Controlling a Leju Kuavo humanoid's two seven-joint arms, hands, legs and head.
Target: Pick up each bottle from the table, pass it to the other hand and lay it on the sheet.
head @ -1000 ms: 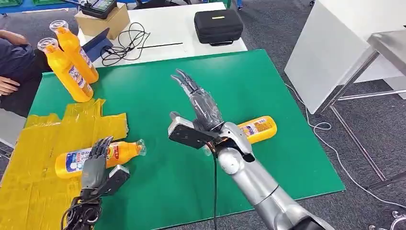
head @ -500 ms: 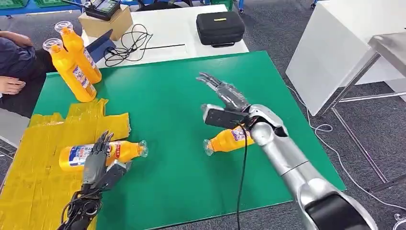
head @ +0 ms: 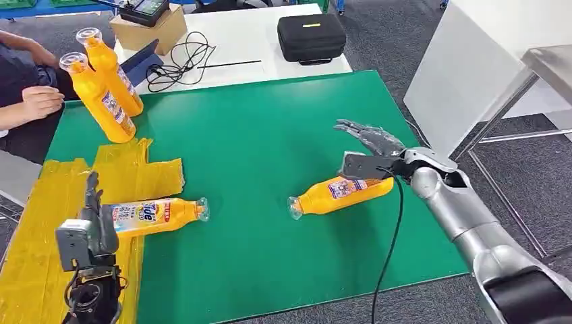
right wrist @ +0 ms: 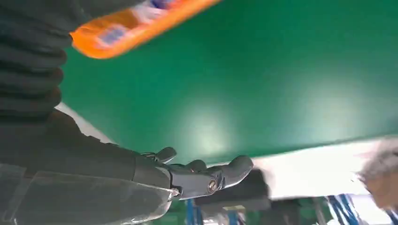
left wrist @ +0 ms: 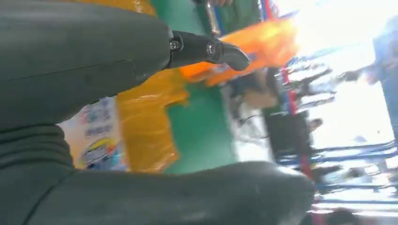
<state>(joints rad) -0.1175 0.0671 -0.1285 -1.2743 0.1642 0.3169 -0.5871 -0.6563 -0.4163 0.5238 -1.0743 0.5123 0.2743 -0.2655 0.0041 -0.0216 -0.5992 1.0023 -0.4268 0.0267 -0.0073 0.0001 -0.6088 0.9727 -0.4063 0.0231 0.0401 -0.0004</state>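
- On the green mat (head: 256, 135), right of centre, lies an orange bottle (head: 340, 192) on its side, clear cap end toward the robot's left, base just under the right hand (head: 369, 138).
- Right hand: fingers spread and extended, holding nothing; it hovers beside and above the bottle's base. One second ago it sat over the mat's middle with the bottle behind the wrist; it has since swung outward to the right.
- Judgement: this looks like positioning for the next pick-up; no grasp yet.
- A second orange bottle (head: 152, 214) lies across the edge of the yellow sheet (head: 40, 223), cap end out over the mat. Left hand (head: 94, 226) had rested on it; now it is drawn back, fingers upright and apart, holding nothing. Judgement: that bottle counts as delivered.
- Two more orange bottles (head: 101, 84) stand together, leaning, near the mat's far left corner, still to be handled.
- Materials: bottles glossy plastic, tapered, printed labels; sheet thin, crinkled film; mat flat and matte.
- Person's hand (head: 40, 101) rests near the standing bottles.
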